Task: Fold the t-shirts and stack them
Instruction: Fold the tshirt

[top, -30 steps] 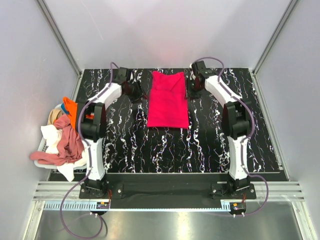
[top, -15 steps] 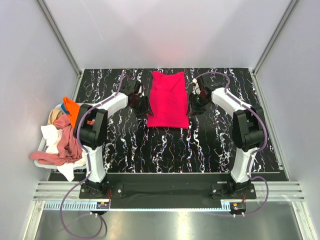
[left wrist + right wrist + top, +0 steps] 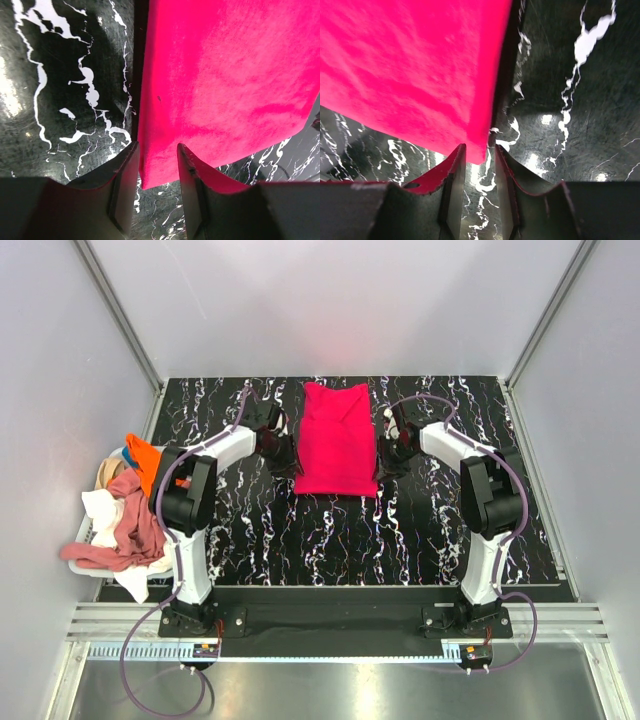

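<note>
A bright pinkish-red t-shirt [image 3: 336,440] lies folded into a long rectangle on the black marbled table [image 3: 300,530]. My left gripper [image 3: 288,462] is low at the shirt's near left corner. In the left wrist view its open jaws [image 3: 157,146] straddle that corner of the shirt [image 3: 225,75] without pinching it. My right gripper [image 3: 383,465] is at the near right corner. Its open jaws [image 3: 480,146] stand narrowly either side of the tip of the shirt [image 3: 410,65].
More t-shirts [image 3: 125,515], dusty pink, white, beige and orange [image 3: 140,455], are heaped in a white basket [image 3: 75,565] off the table's left edge. Grey walls close in the table at the back and on both sides.
Both grippers have come from beside the shirt's middle toward me along its sides, down to its near corners. The left jaws have narrowed a little.
</note>
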Robot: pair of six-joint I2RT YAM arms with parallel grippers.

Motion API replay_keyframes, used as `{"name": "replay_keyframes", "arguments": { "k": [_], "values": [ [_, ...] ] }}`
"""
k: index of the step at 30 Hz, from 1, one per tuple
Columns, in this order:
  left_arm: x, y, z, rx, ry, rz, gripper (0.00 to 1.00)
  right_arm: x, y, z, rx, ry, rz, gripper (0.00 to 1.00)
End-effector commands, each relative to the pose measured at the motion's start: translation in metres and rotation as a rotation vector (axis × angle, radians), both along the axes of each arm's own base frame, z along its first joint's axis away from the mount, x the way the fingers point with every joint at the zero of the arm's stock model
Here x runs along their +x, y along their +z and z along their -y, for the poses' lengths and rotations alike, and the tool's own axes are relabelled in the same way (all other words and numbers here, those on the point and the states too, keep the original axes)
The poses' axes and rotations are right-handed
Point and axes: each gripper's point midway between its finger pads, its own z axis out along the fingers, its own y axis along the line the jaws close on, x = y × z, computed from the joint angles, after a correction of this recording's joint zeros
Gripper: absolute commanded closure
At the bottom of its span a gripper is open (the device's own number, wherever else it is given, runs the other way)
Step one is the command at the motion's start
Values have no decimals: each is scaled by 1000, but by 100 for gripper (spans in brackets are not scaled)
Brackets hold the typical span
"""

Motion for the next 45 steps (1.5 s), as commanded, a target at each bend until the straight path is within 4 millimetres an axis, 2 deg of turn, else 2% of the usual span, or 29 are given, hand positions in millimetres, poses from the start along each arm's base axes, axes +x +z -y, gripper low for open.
{"name": "replay_keyframes", "arguments": {
  "k": [1, 5, 8, 11, 16, 19, 20, 23, 27, 34, 37, 40, 45],
  "values": [
    [5, 4, 6, -35, -32, 29, 60, -1, 2, -3, 21, 6, 21, 64],
    [3, -2, 6, -34, -33, 16, 60, -1, -2, -7, 39, 12, 21, 65],
    [3, -1, 7, -42, -36, 15, 65, 1, -4, -8, 43, 12, 28, 66],
    [1, -2, 9, -49, -39, 11, 73, 0, -9, -9, 46, 13, 15, 66],
    [1, 0, 12, -72, -44, 7, 100, -1, -10, -16, 89, 24, 5, 68],
    [0, 6, 14, -88, -45, 12, 100, -2, -7, -18, 107, 23, 7, 73],
    [0, 10, 15, -96, -41, 16, 100, -2, -5, -19, 110, 22, 8, 85],
    [-2, 21, 18, -116, -32, 27, 100, -1, 3, -17, 105, 13, 28, 100],
    [-10, 23, 13, -102, -12, 25, 100, -4, 16, -14, 100, 4, 63, 100],
    [-22, 12, 5, -74, 0, 2, 100, -16, 14, -8, 91, 1, 69, 100],
    [-25, 13, 2, -65, 5, 8, 100, -18, 16, -6, 92, 0, 83, 100],
    [-27, 18, 0, -63, 9, 19, 100, -19, 20, -6, 98, 2, 102, 100],
    [-27, 38, 4, -99, 15, 50, 100, -17, 28, -6, 109, 1, 129, 100]
  ]
}}
